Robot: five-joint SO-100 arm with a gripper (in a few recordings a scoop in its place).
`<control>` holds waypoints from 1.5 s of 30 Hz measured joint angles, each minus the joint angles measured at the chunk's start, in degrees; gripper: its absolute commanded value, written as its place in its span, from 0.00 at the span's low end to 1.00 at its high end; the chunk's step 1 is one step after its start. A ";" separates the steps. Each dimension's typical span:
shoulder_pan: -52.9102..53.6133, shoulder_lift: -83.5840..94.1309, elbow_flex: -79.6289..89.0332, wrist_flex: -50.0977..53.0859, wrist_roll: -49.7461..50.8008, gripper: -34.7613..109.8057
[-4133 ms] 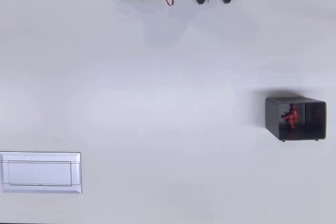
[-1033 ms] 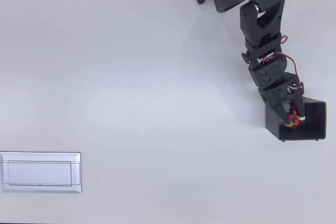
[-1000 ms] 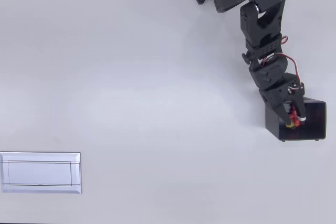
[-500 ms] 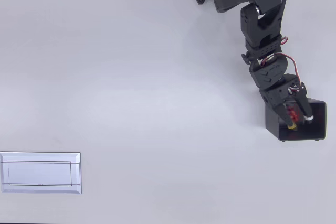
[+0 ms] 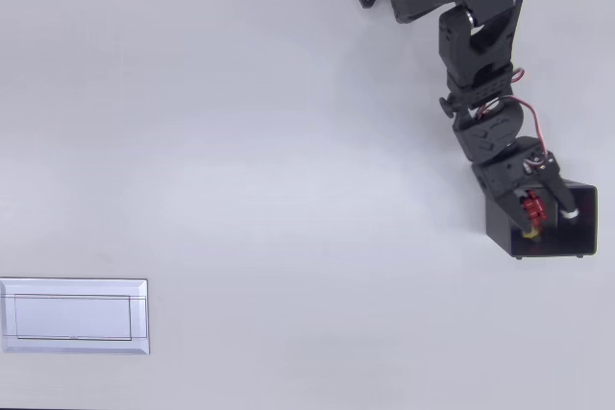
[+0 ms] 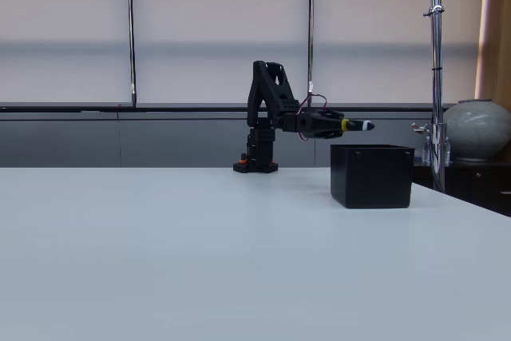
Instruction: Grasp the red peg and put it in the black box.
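In the overhead view the black box (image 5: 496, 228) stands at the right side of the table, and in the fixed view the box (image 6: 371, 175) is right of centre. My gripper (image 5: 550, 223) hangs over its opening with the jaws spread wide, one yellow-tipped finger (image 5: 531, 230) and one white-tipped finger (image 5: 569, 214). The red peg (image 5: 531, 206) shows inside the box's outline, close against the yellow-tipped finger, with nothing clamped on it. From the side, the gripper (image 6: 361, 125) is level and a little above the box's rim. The box wall hides the peg there.
A flat white rectangular plate (image 5: 74, 316) lies at the table's lower left in the overhead view. The arm's base (image 6: 255, 165) stands at the far edge, left of the box. A grey round vase (image 6: 477, 129) sits off the table at the right.
The arm, folded at the top edge four seconds ago, now reaches over the box. A second ago the jaws were already spread apart at the red peg; they have since opened slightly wider.
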 measured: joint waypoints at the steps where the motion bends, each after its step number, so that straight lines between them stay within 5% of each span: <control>1: 0.70 -2.02 -1.05 1.14 -0.79 0.36; 12: 7.73 -34.45 -16.08 16.35 -4.22 0.29; 23: 22.32 -65.39 -26.63 55.46 -4.75 0.24; 32: 26.98 -81.21 -26.89 101.95 -4.22 0.24; 45: 26.98 -92.11 -32.87 117.60 -4.92 0.24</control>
